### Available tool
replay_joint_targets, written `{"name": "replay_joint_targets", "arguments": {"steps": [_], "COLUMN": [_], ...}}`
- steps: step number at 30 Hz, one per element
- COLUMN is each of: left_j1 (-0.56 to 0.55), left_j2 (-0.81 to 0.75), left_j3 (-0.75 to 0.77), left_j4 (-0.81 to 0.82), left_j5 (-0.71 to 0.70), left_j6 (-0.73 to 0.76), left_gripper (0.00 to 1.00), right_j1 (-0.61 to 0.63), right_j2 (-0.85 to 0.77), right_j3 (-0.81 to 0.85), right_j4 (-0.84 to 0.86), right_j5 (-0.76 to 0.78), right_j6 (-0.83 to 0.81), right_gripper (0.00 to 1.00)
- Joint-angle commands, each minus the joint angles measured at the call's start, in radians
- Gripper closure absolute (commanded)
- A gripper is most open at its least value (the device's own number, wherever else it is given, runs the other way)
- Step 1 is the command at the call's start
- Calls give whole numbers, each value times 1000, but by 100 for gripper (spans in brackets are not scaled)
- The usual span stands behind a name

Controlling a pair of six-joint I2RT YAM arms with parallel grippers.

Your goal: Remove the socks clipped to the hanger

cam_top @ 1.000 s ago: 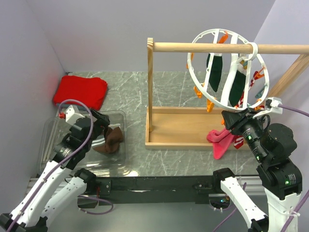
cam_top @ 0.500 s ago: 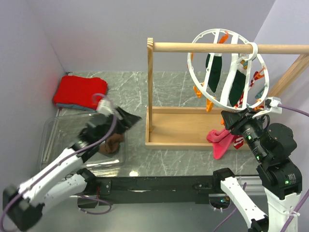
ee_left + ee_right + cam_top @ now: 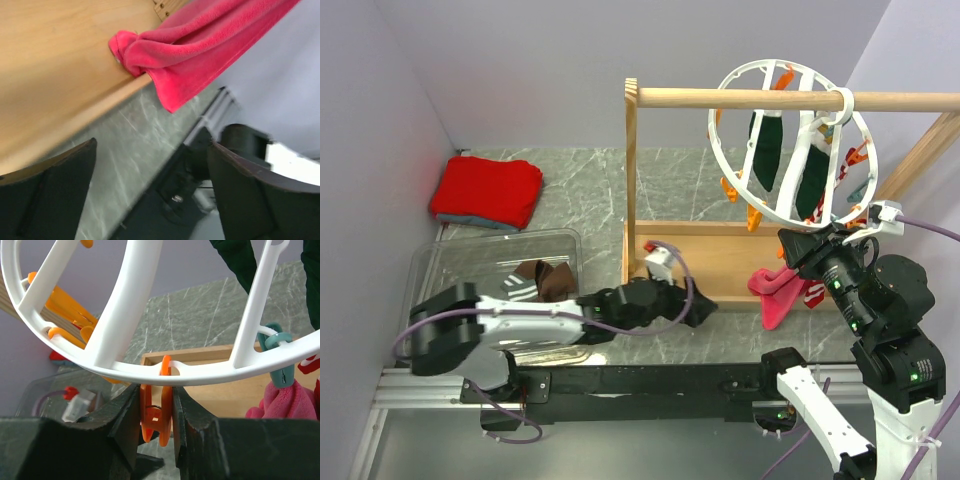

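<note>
The white ring hanger [image 3: 790,150] hangs from the wooden rail. Two dark green socks [image 3: 763,150] are clipped inside it; they also show in the right wrist view [image 3: 245,260]. My right gripper [image 3: 802,242] is shut on an orange clip [image 3: 156,412] under the ring's lower rim [image 3: 115,371]. My left gripper [image 3: 705,308] is open and empty, low over the table by the frame's wooden base [image 3: 50,60], its fingers [image 3: 45,200] wide apart. A striped and brown sock [image 3: 542,280] lies in the clear bin [image 3: 440,265].
A pink cloth [image 3: 775,290] hangs from a teal clip [image 3: 277,347] over the base's front edge and shows in the left wrist view [image 3: 200,40]. A folded red cloth [image 3: 487,190] lies at the back left. The wooden rail frame [image 3: 740,98] stands on the right.
My left arm has swung from over the clear bin to the right, reaching low toward the frame's base. A sock now lies in the bin. The right arm has not moved.
</note>
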Motion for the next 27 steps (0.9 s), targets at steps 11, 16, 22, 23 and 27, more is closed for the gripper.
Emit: {"name": "replay_joint_targets", "arguments": {"steps": [11, 16, 22, 23, 27], "left_j1": [-39, -39, -37, -37, -36], "left_j2": [576, 728, 865, 873, 819], "left_j3": [467, 645, 889, 902, 865], "left_j4": [405, 376, 211, 195, 203], "left_j5": [14, 92, 56, 55, 83], "left_j6": [710, 684, 605, 601, 592], "left_gripper": [3, 2, 29, 38, 81], "right_j1": [1, 1, 1, 1, 2], "right_j2": [-32, -27, -29, -32, -35], "right_j3": [-23, -12, -6, -6, -8], "right_j4": [-26, -32, -35, -40, -55], "right_j5": [-5, 3, -25, -24, -5], "right_j6": [28, 29, 34, 34, 20], "right_gripper": [100, 100, 100, 100, 75]}}
